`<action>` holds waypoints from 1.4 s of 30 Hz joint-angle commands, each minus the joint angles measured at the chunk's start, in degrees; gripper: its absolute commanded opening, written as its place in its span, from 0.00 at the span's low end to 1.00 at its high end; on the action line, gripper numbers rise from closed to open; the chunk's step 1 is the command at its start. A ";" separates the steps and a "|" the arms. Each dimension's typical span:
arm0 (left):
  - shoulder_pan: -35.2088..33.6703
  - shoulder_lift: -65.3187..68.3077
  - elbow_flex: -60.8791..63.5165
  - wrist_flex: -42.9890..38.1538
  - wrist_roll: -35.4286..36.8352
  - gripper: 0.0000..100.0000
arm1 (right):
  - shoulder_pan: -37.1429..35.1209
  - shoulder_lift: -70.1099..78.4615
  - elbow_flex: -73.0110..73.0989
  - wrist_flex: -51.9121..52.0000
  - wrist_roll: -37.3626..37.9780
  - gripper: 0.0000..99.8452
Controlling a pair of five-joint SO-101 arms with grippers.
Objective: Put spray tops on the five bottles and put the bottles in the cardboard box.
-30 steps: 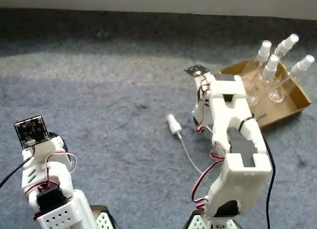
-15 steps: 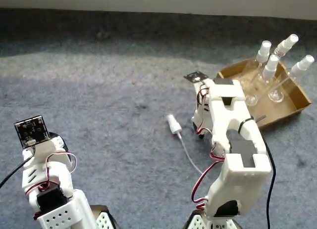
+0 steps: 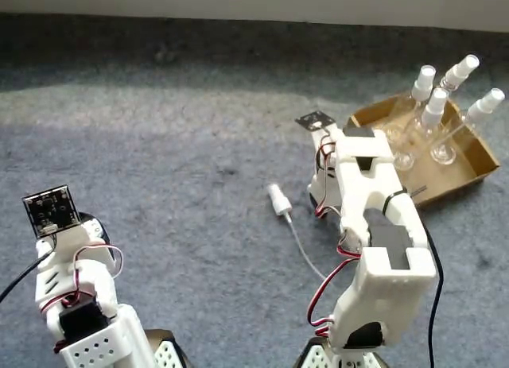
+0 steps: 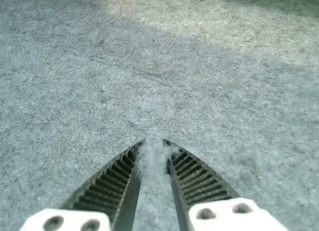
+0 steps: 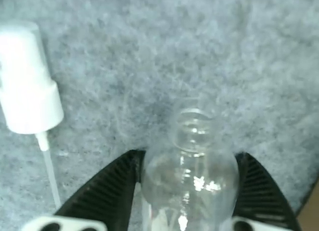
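Note:
My right gripper is shut on a clear, uncapped bottle, one black finger on each side of its body and its open neck pointing away from the wrist. A white spray top with a thin dip tube lies on the carpet just beside it, apart from the bottle. From above, that spray top lies left of the right arm, which hides the bottle. The cardboard box at the back right holds several bottles with spray tops. My left gripper hovers over bare carpet, fingers almost together, nothing between them.
Grey carpet covers the whole work area. The left arm stays at the near left, far from the box. The dip tube trails across the carpet toward the right arm's base. A dark strip runs along the far edge.
The right arm's wrist has lowered slightly. The left arm and the spray top have not moved.

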 commanded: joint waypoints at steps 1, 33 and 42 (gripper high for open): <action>1.27 -0.57 -0.22 -0.97 -0.53 0.01 | 0.66 -3.56 -0.40 -1.80 0.62 0.26; 7.87 -0.57 1.45 -0.88 -0.53 0.01 | 0.66 -31.08 -16.66 27.56 0.18 0.13; 12.35 -0.57 1.63 -0.62 -0.44 0.01 | 0.84 -53.23 -16.04 27.91 0.18 0.13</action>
